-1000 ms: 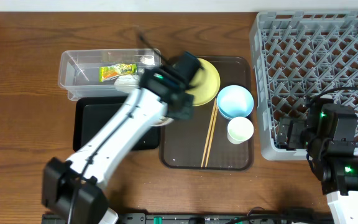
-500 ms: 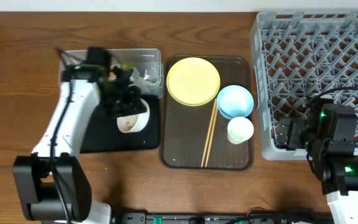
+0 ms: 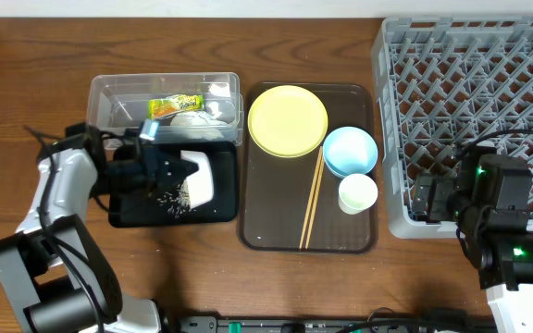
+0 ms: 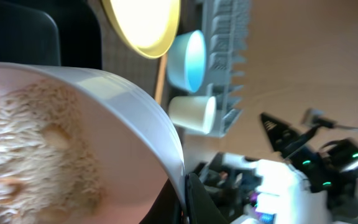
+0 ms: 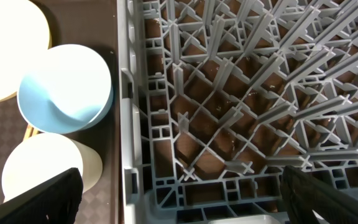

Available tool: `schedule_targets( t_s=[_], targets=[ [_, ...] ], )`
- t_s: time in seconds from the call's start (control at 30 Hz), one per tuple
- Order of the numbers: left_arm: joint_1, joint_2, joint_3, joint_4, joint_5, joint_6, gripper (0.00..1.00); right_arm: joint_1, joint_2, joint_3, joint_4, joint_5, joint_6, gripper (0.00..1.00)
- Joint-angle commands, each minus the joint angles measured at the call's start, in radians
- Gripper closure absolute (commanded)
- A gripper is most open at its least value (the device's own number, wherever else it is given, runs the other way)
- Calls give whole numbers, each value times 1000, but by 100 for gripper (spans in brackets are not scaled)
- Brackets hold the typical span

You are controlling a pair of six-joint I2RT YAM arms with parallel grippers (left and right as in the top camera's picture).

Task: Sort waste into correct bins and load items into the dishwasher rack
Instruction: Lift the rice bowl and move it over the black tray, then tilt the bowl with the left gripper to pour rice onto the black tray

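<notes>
The left gripper (image 3: 179, 174) is clamped on the rim of the white bowl (image 3: 199, 178), holding it tipped on its side over the black tray (image 3: 132, 215) with the opening turned back toward the wrist. The wrist camera gives what the overhead cannot: one dark finger (image 4: 196, 200) pressed against the rim, and a large mass of rice still in the bowl. Only the overhead shows loose grains scattered on the tray floor just under the gripper. Just beyond the gripper, against the tray's far edge, sits the clear tub (image 3: 100, 97) with the green-yellow snack wrapper (image 3: 175, 105) and the crumpled tissue (image 3: 197, 120) inside — neither appears in the wrist view. Past the bowl's base lies the brown serving tray (image 3: 271, 231), carrying the yellow plate (image 3: 288, 120), the blue bowl (image 3: 351, 151), the white cup (image 3: 358, 193) and the chopsticks (image 3: 313, 199); the sticks are clear only from above, the rest shows blurred past the bowl's rim. Farther out stands the rack (image 3: 475, 83). Over its near corner hangs the right gripper (image 5: 179, 200), spread wide and holding nothing — its fingers (image 5: 36, 199) sit at the bottom corners of its own view, lattice pegs below, blue bowl and cup just outside the rack wall to its left.
</notes>
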Motion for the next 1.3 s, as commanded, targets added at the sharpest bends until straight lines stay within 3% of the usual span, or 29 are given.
schedule_targets(
  t_s=[0.0,0.2,0.4,0.6,0.93,1.27],
  targets=[
    [44,-9,-10,-2,114,-42,94,17,-5,21,-3,-4,10,1],
    [77,-9,-10,-2,192,-256,94,17,-5,21,-4,-4,10,1],
    [85,-9,-10,-1,195,-370,94,17,-5,21,-4,-4,10,1],
    [85,-9,-9,-1,301,-381,94,17,-5,21,-4,-4,10,1],
    [85,-9,-10,2,301,-386,94,17,-5,21,-5,-3,10,1],
    [85,-9,-10,2,302,-482,94,17,-5,21,-5,-3,10,1]
  ],
)
